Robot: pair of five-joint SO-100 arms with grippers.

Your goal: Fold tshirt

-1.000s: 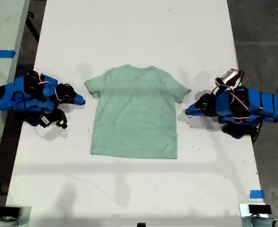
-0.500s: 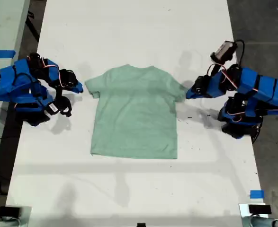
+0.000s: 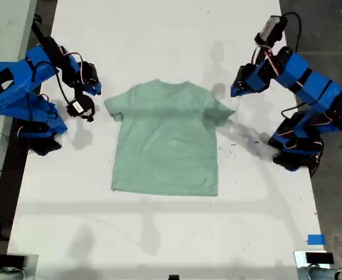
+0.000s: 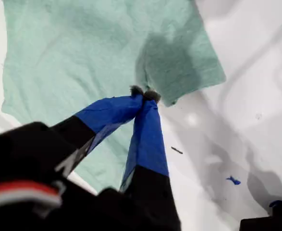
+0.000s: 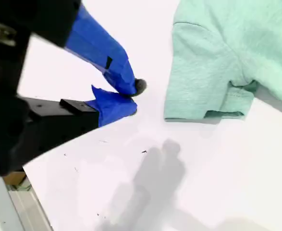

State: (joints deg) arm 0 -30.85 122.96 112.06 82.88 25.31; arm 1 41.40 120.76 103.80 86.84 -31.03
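The pale mint-green tshirt [image 3: 165, 140] lies spread flat in the middle of the white table [image 3: 159, 35], collar toward the far edge. My first gripper [image 3: 233, 90] hangs raised at the exterior view's right, beside that sleeve. In the first wrist view its tips [image 4: 144, 94] are pressed together, holding nothing, above the sleeve edge of the tshirt [image 4: 83, 48]. My second gripper [image 3: 98, 89] is raised at the exterior view's left, apart from the other sleeve. In the second wrist view it [image 5: 133, 98] is shut and empty over bare table beside the tshirt [image 5: 237, 43].
The arm bases [image 3: 296, 154] [image 3: 36, 128] stand at the table's two side edges in the exterior view. Small dark marks [image 3: 235, 146] dot the table near the exterior view's right sleeve. Blue tape [image 3: 315, 239] sits near the front right corner of the exterior view.
Both arms have lifted from lying low on the table, and their grippers have risen and swung toward the far edge, level with the tshirt's shoulders. The tshirt has not moved.
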